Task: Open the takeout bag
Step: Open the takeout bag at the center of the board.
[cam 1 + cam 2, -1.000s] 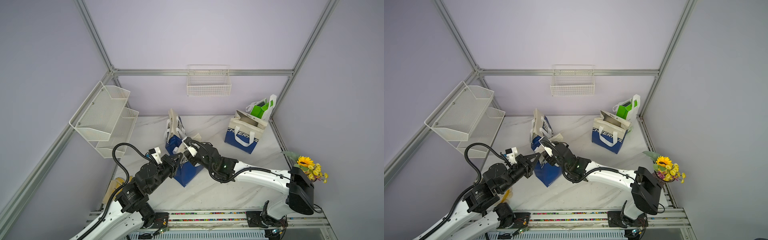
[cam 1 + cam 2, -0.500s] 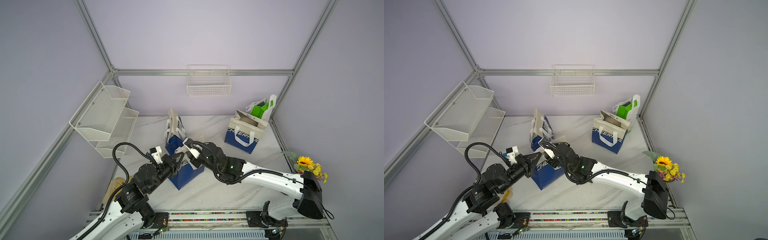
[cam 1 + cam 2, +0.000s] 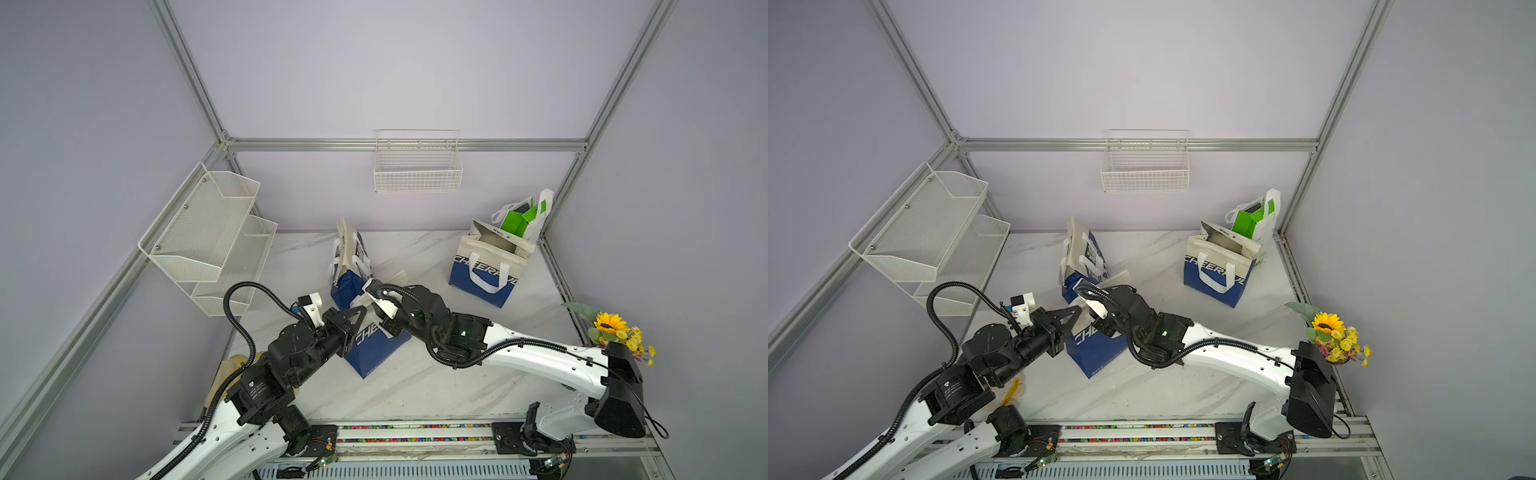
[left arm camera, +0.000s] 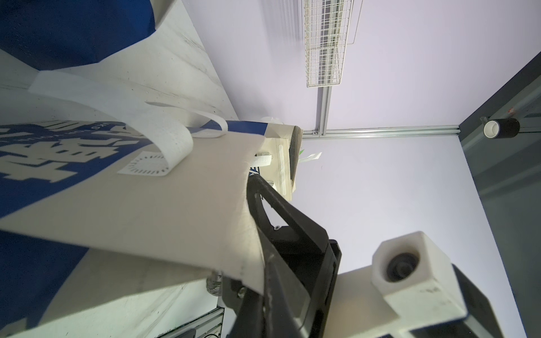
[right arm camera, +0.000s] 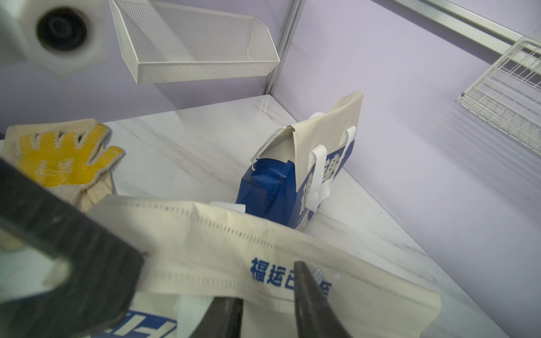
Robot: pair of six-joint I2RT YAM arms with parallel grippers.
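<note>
The takeout bag [image 3: 376, 345] [image 3: 1096, 349], blue below and cream at the top, stands mid-table between both arms. My left gripper [image 3: 363, 310] [image 3: 1079, 309] [image 4: 251, 183] is shut on the bag's cream top edge [image 4: 175, 210], and only one finger shows. My right gripper [image 3: 384, 326] [image 3: 1102, 326] [image 5: 263, 282] reaches in from the opposite side. Its jaws straddle the other cream flap [image 5: 234, 251], one finger over it and one under, with a gap still between them. The bag's mouth is hidden under both wrists.
A second blue and cream bag [image 3: 349, 257] [image 5: 292, 181] stands just behind. An open bag [image 3: 486, 270] and a green bag [image 3: 521, 216] stand at the back right. A wire shelf [image 3: 208, 232] is on the left, a wire basket [image 3: 417, 166] on the back wall, flowers [image 3: 611, 328] at right, a glove [image 5: 58, 158] near the left arm.
The right gripper's jaws have narrowed around the cream flap, and the right arm has swung a little. The left gripper has stayed shut on the bag's top edge.
</note>
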